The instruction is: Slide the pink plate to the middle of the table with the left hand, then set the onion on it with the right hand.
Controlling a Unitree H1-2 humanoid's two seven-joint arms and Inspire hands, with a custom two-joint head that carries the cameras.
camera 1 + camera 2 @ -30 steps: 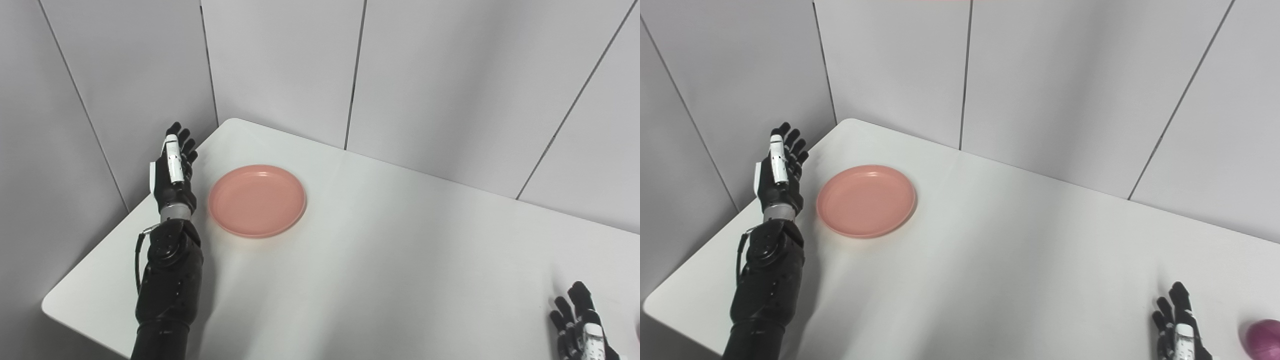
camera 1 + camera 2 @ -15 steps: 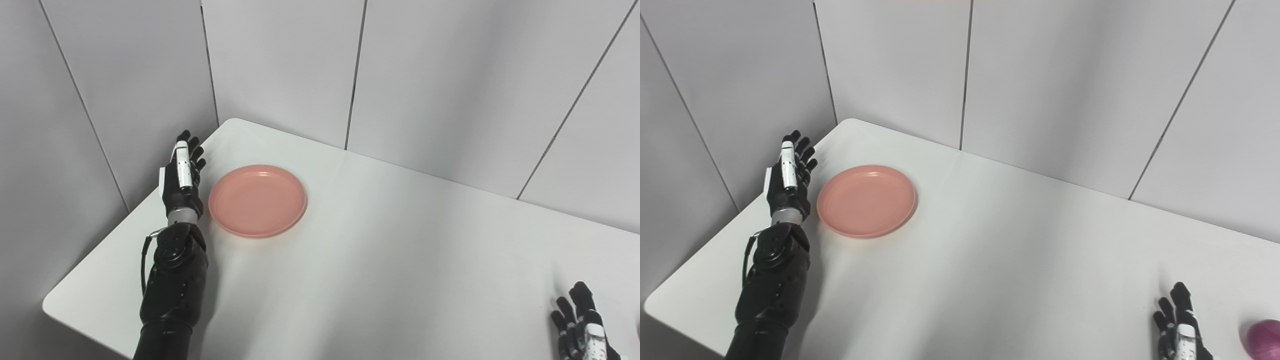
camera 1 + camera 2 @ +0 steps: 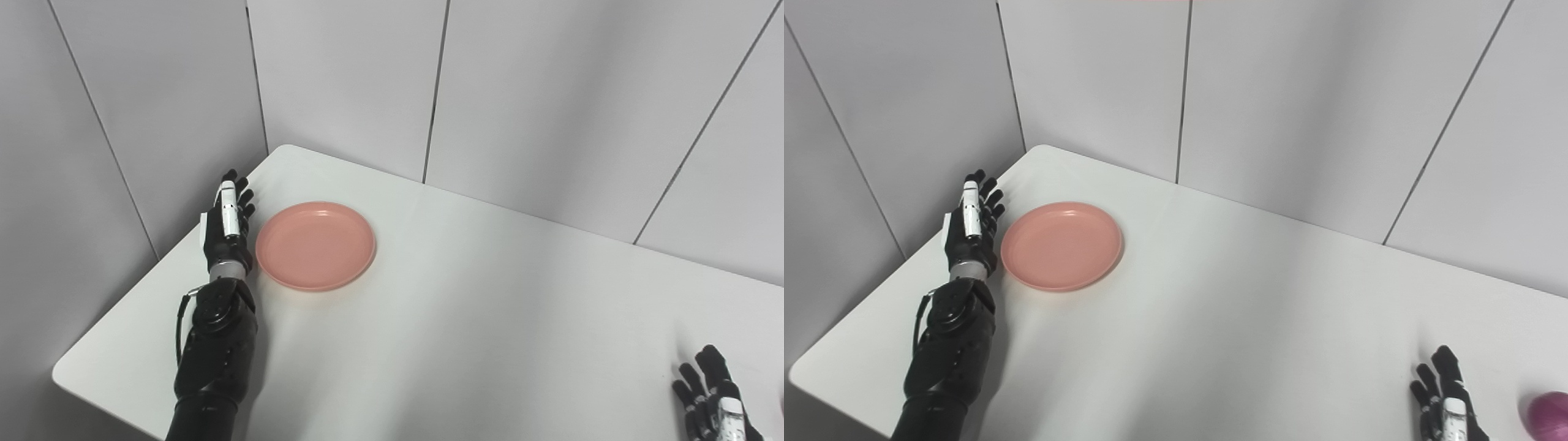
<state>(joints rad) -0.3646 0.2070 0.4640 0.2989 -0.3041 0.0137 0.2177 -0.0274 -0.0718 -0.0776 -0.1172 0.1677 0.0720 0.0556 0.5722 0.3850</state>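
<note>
A: Where's the plate?
B: Near the table's far left corner, unmoved. The left hand, fingers spread, stands just beside its rim.
A: And the onion?
B: On the table, right of the right hand, which is open and empty. Both steps remain.

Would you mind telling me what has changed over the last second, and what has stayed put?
The left hand, open with fingers extended, has moved rightward and lower, closing in on the left rim of the pink plate; whether it touches yet is unclear. Nothing was grasped or released. The plate, the right hand resting open at the near right and the onion beside it have not moved.
</note>
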